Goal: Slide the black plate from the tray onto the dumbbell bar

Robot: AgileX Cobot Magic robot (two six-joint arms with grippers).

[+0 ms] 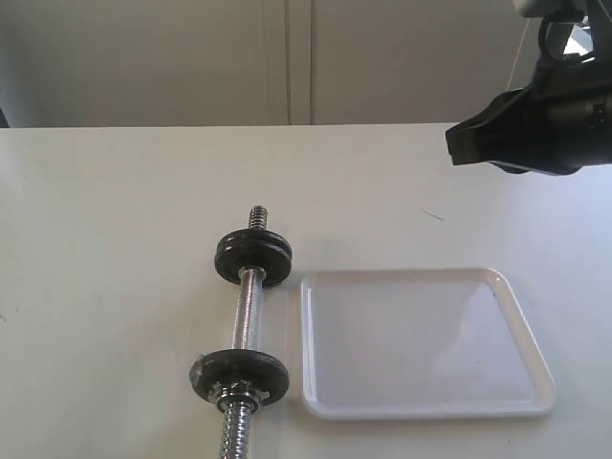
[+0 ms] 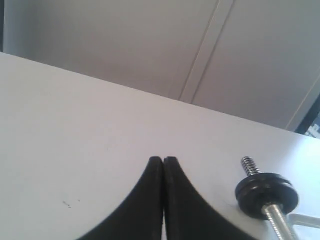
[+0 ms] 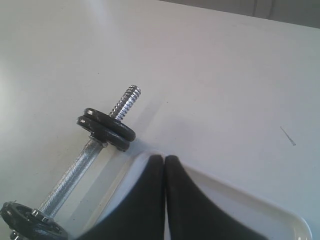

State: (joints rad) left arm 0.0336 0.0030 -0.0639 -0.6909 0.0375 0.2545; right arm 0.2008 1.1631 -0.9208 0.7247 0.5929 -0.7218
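Seated on the dumbbell bar (image 1: pixel 248 311) just left of the tray's (image 1: pixel 430 413) far corner: the black plate (image 1: pixel 252 256). Left tool (image 2: pixel 163 160) and right tool (image 3: pixel 164 158) both pinched shut, holding nothing. No collar visible outside it, so could slide off the thread if nudged.

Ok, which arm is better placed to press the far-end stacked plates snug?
Probably right. The right gripper, jaws shut, points across the tray at the stacked plates. The left gripper is outside the exterior view, with the plates off to its side.

Three black plates (image 3: pixel 106 128); one bar (image 1: pixel 247 316); one tray (image 1: pixel 421 344).
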